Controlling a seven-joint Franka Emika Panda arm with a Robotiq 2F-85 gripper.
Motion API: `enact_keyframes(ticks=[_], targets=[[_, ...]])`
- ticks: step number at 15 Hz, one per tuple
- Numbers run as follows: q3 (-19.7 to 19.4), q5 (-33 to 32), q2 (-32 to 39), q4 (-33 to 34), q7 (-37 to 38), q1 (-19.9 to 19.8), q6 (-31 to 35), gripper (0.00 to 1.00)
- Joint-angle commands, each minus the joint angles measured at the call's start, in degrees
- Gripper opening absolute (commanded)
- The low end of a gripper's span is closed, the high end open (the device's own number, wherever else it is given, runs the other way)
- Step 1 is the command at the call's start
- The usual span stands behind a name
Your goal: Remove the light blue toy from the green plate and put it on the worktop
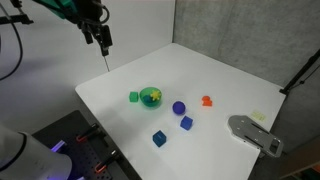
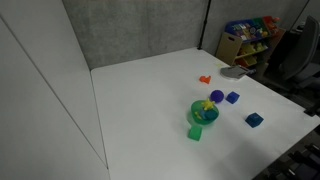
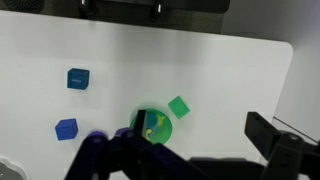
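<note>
The green plate (image 1: 150,97) sits near the middle of the white worktop (image 1: 215,70). It also shows in the other exterior view (image 2: 204,113) and in the wrist view (image 3: 152,126). The light blue toy (image 3: 153,120) lies inside the plate beside a yellow piece, and shows in an exterior view (image 2: 200,114). My gripper (image 1: 103,42) hangs high above the worktop, roughly over the plate. In the wrist view the gripper (image 3: 200,130) is open and empty, and one finger partly covers the plate's edge.
A small green cube (image 1: 133,97) stands beside the plate. A dark blue-purple ball (image 1: 179,107), two darker blue cubes (image 1: 186,123) (image 1: 159,138) and an orange toy (image 1: 207,101) lie nearby. A grey object (image 1: 255,133) sits at the worktop's edge.
</note>
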Motion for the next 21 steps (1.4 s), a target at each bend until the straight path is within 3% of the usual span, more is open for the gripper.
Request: enact_keyframes(ticks=[1, 13, 21], targets=[[1.2, 0.0, 3.4, 1.5, 0.5, -0.7, 3.7, 1.0], [4.2, -2.1, 22.4, 5.8, 7.2, -1.6, 24.8, 1.0], [5.3, -14.8, 38.7, 7.7, 19.3, -2.4, 41.3, 1.0]])
